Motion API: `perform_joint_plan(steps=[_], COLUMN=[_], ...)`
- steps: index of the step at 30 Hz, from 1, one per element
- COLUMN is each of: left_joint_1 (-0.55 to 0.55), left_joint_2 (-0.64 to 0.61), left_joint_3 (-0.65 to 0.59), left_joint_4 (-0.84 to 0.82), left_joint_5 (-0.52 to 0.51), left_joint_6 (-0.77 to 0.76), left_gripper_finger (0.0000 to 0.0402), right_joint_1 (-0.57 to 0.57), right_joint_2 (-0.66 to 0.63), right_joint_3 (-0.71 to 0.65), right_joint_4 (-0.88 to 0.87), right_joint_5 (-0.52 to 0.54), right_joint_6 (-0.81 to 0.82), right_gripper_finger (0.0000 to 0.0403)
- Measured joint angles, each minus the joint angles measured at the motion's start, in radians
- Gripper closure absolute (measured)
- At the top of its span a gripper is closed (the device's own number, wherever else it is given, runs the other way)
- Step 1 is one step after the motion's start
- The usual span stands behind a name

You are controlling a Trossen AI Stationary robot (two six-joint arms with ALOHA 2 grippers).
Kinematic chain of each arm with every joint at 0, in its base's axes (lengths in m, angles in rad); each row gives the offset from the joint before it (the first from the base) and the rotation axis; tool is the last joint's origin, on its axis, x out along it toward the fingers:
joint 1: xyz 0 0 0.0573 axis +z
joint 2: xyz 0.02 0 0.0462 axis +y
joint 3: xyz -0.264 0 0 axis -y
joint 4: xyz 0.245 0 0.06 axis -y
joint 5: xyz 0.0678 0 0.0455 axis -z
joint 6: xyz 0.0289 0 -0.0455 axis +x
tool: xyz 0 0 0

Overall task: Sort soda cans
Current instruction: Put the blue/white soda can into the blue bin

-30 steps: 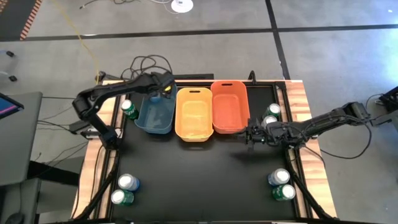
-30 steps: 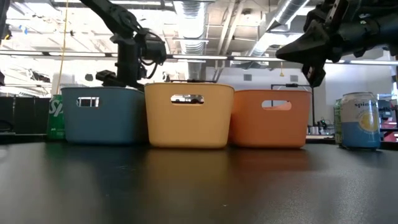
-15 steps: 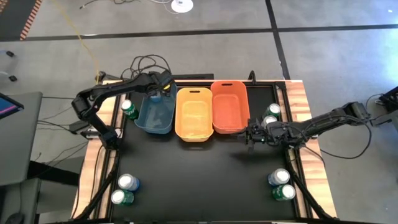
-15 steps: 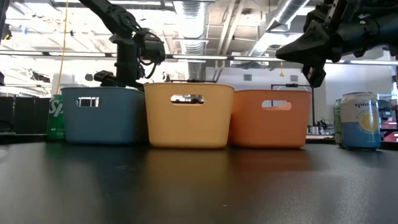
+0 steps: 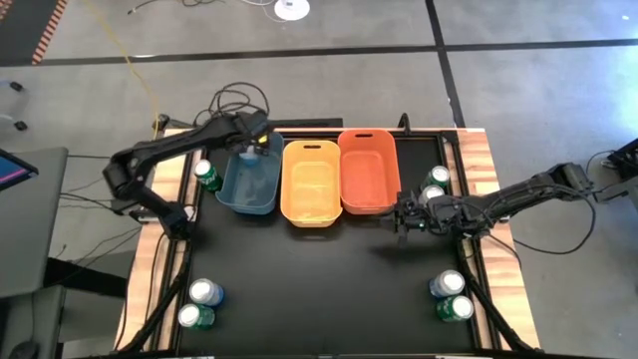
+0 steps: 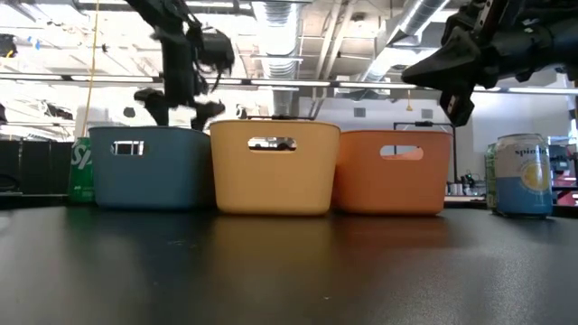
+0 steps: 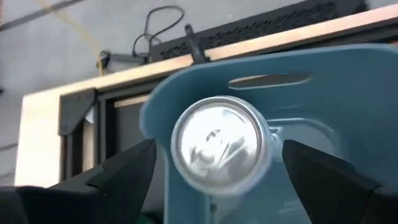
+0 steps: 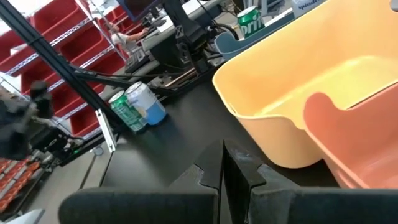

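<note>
My left gripper (image 6: pixel 178 101) hangs open above the far end of the blue bin (image 5: pixel 248 179). A silver-topped soda can (image 7: pixel 217 146) stands upright in that bin, below and between the spread fingers, with a gap on each side. My right gripper (image 5: pixel 402 214) is shut on nothing, and hovers by the orange bin's (image 5: pixel 368 170) near right corner. Other soda cans stand on the table. A green one (image 5: pixel 207 176) is left of the blue bin. Pairs stand at near left (image 5: pixel 202 302), far right (image 5: pixel 436 184) and near right (image 5: pixel 451 296).
The yellow bin (image 5: pixel 310 182) stands between the blue and orange bins in a row at the table's far side. The black tabletop's middle and near part (image 5: pixel 319 289) is bare. Wooden rails (image 5: pixel 488 199) edge the table. Cables (image 5: pixel 239 100) lie beyond the far edge.
My left gripper has stayed low by the blue bin's far rim, still open. The can stays in the bin. My right arm has kept still.
</note>
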State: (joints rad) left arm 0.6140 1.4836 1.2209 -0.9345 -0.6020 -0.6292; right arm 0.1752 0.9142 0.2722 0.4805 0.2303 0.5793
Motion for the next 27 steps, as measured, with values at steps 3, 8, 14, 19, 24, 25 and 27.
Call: perform_joint_plan(steps=[3, 8, 14, 19, 24, 25, 27], left_joint_1=[-0.025, -0.109, -0.384, -0.734, -1.018, -1.059, -1.13], left_joint_2=[-0.092, -0.262, -0.459, -0.56, -0.552, -0.539, -0.505], left_joint_3=[0.023, 0.029, 0.02, 0.019, 0.018, 0.018, 0.018], left_joint_4=[-0.057, -0.117, -0.257, -0.335, -0.372, -0.372, -0.37], left_joint_5=[0.001, 0.095, 0.287, 0.276, 0.233, 0.233, 0.232], left_joint_6=[0.005, 0.077, 0.116, -0.165, -0.352, -0.374, -0.419], left_gripper_finger=[0.0058, 0.0058, 0.0058, 0.0058, 0.0059, 0.0059, 0.0059], right_joint_1=[0.0, 0.0, 0.0, 0.0, 0.0, 0.0, 0.0], right_joint_2=[0.0, 0.0, 0.0, 0.0, 0.0, 0.0, 0.0], right_joint_3=[0.0, 0.0, 0.0, 0.0, 0.0, 0.0, 0.0], right_joint_4=[0.0, 0.0, -0.001, -0.006, -0.006, -0.005, -0.003], right_joint_5=[0.0, 0.0, 0.0, 0.001, 0.001, 0.001, 0.001], right_joint_6=[0.0, -0.004, -0.011, -0.011, -0.011, -0.011, -0.005], right_gripper_finger=[0.0369, 0.0369, 0.0369, 0.0369, 0.0369, 0.0369, 0.0369])
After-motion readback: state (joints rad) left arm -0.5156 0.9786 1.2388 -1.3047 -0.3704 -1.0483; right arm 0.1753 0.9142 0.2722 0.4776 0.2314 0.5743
